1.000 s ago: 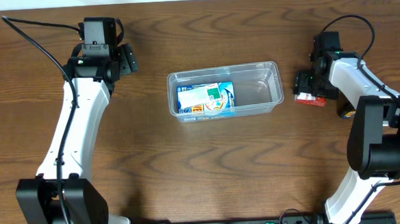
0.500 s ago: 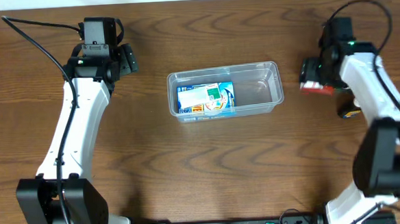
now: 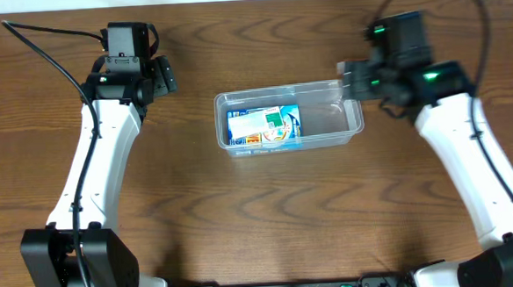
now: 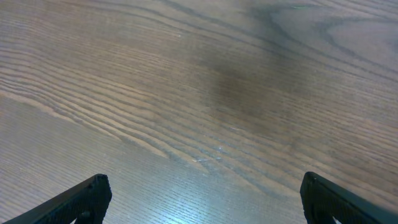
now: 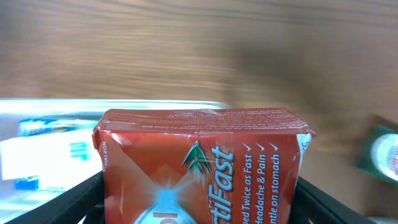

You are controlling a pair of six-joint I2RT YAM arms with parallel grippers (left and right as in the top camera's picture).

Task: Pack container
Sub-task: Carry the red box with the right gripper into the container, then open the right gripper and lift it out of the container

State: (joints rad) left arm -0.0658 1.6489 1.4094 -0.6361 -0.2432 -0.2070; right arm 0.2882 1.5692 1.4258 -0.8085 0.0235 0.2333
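The container (image 3: 330, 120) is a clear shallow tub in the middle of the table. A blue and white box (image 3: 264, 125) lies in its left half, and its right half is bare. My right gripper (image 3: 352, 79) has a red box (image 5: 199, 168) between its opening fingers, over the container's right end. In the right wrist view the container's rim (image 5: 74, 104) and the blue and white box (image 5: 43, 152) show blurred to the left, behind the red box. My left gripper (image 3: 161, 76) is open and empty over bare wood at the far left; its fingers (image 4: 205, 199) frame only the table.
A small green and white object (image 5: 380, 152) lies on the table at the right edge of the right wrist view. The wooden table (image 3: 261, 222) spreads out in front of the container.
My right arm has lifted the red box from the table right of the container and swung it left, over the container's right end. The left arm has not moved.
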